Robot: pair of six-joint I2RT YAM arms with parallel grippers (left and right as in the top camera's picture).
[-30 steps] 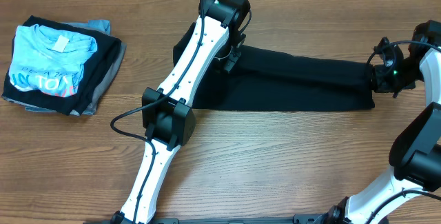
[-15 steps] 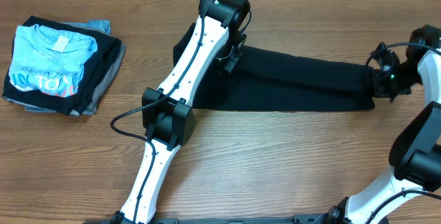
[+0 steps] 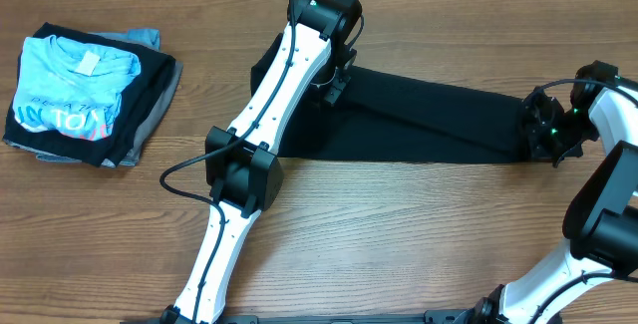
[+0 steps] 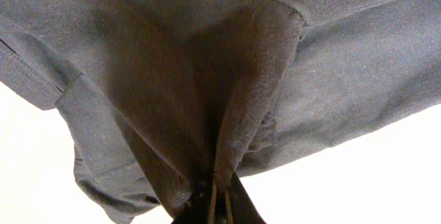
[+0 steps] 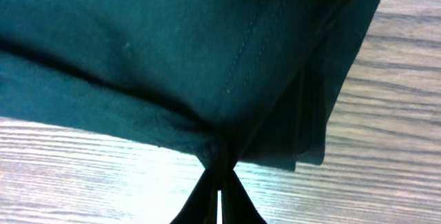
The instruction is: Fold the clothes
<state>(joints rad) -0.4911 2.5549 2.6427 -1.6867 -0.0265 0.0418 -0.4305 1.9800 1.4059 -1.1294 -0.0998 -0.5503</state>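
The clothes, a plain black T-shirt [image 3: 429, 120], lie as a long folded band across the middle of the wooden table. My left gripper [image 3: 337, 83] is shut on the shirt's left end, well above the table. In the left wrist view the fabric [image 4: 207, 79] bunches into the closed jaws of the left gripper [image 4: 219, 198]. My right gripper [image 3: 538, 133] is shut on the shirt's right end. The right wrist view shows layered black edges [image 5: 172, 58] pinched in the right gripper [image 5: 219, 182], close above the wood.
A stack of folded garments sits at the far left, a light blue printed T-shirt [image 3: 75, 90] on top of black and grey pieces. The left arm [image 3: 269, 105] lies diagonally over the shirt's left part. Bare wood [image 3: 419, 224] lies in front.
My right gripper has shifted a little left and toward the front, carrying the shirt's right end with it. The left arm has not moved.
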